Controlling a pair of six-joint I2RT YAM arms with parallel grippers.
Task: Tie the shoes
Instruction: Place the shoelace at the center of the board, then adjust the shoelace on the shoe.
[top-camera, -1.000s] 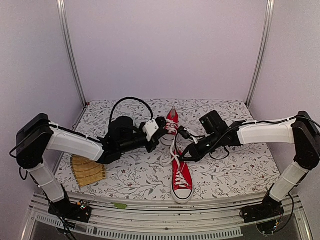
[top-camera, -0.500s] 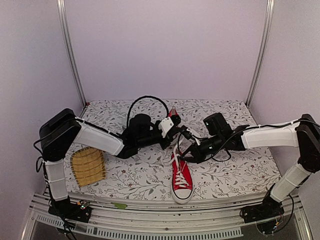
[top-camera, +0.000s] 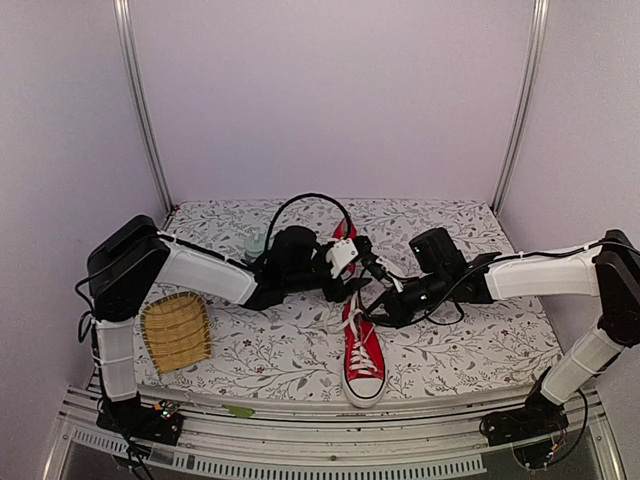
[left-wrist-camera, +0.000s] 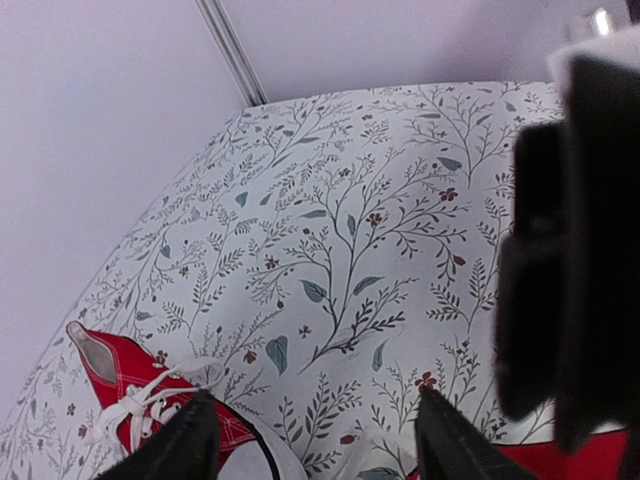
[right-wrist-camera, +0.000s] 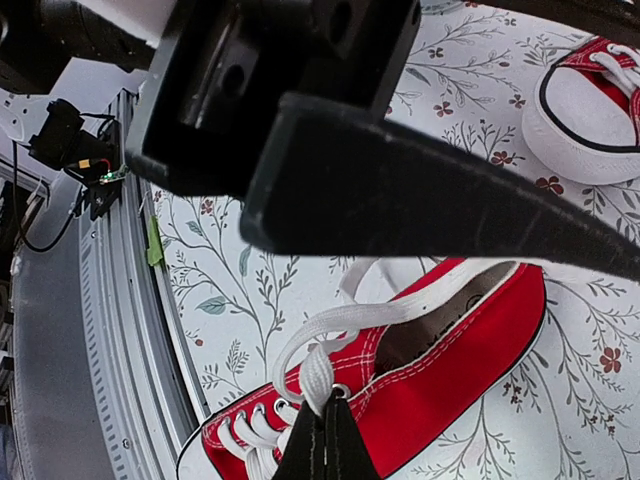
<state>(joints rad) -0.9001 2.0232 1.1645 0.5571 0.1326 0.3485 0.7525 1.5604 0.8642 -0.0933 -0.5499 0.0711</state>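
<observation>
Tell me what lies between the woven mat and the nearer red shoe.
Nothing but bare flowered tablecloth lies between the mat and the shoe, as the top view shows.

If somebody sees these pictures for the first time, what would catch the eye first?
A red sneaker lies at the near middle of the table, toe toward the near edge, with the right gripper pinching its white lace. The left gripper hangs open close to the second sneaker farther back.

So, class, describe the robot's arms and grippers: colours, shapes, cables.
Both arms match: the left arm and right arm have white shells between chunky black joints. A black cable loops over the left wrist. The left gripper and right gripper have slim black fingers.
</observation>
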